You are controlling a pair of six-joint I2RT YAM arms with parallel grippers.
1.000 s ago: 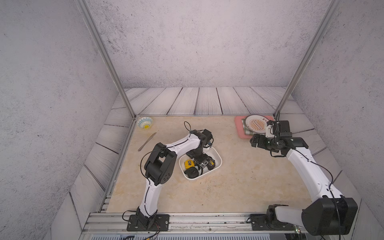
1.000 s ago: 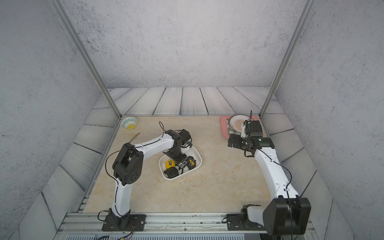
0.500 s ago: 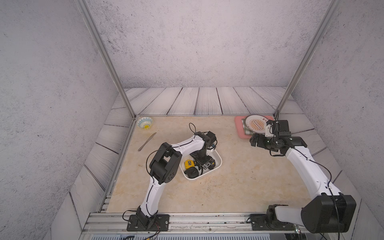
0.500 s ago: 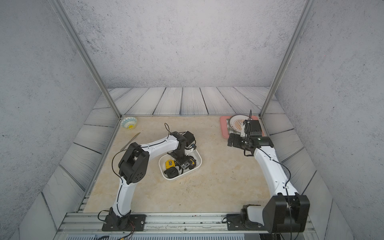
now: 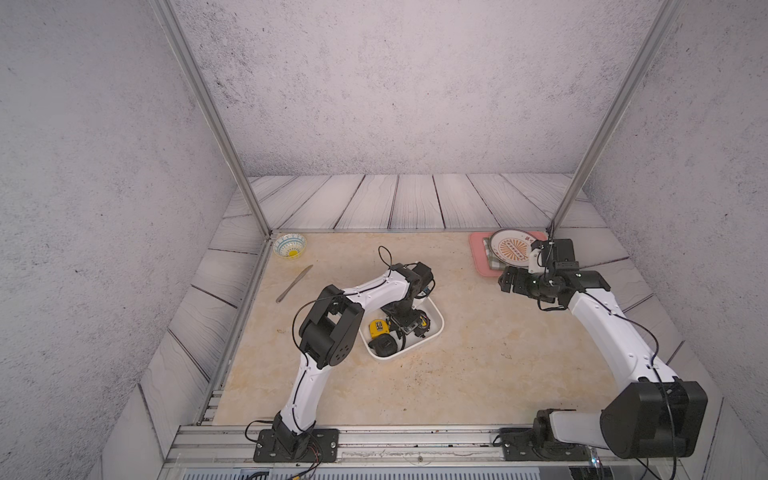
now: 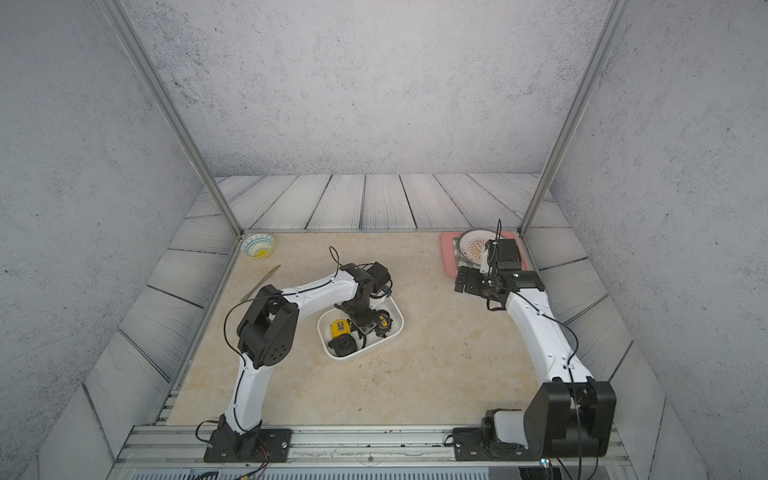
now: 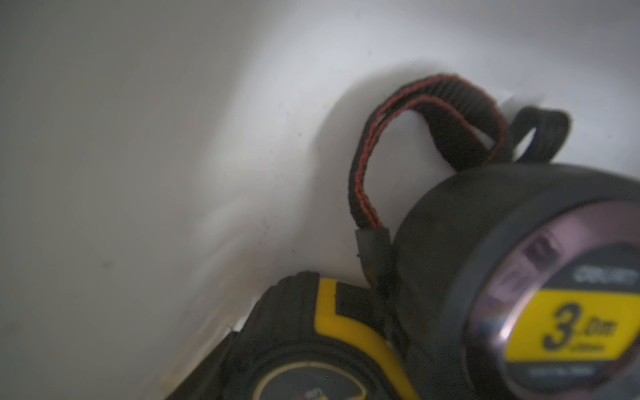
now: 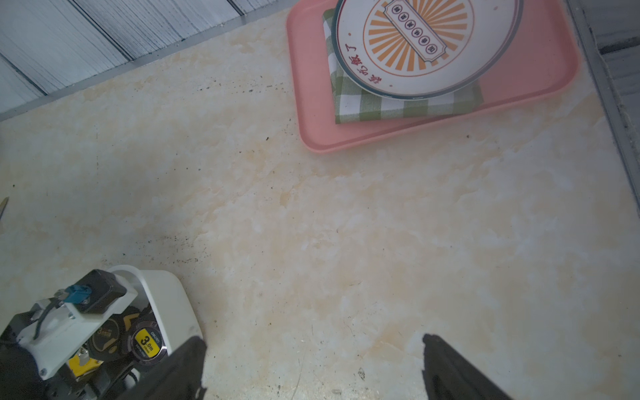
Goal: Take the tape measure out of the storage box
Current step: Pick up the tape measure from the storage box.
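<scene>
- Left wrist view shows you a black tape measure (image 7: 540,277) touching a yellow-and-black tape measure (image 7: 311,346), lower right, inside the storage box (image 7: 173,138).
- In a top view your left gripper (image 5: 409,329) is down in the box mid-frame; whether its jaws grip anything cannot be told.
- Your right gripper (image 8: 311,341) stands wide open, empty.

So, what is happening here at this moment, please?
The left arm is reaching down into the white storage box, which holds several tape measures. The left gripper sits low among them, but the pictures do not show whether it has gripped one. No tape measure is out of the box yet. The right gripper hangs open above the table, near the pink tray, and holds nothing.
</scene>
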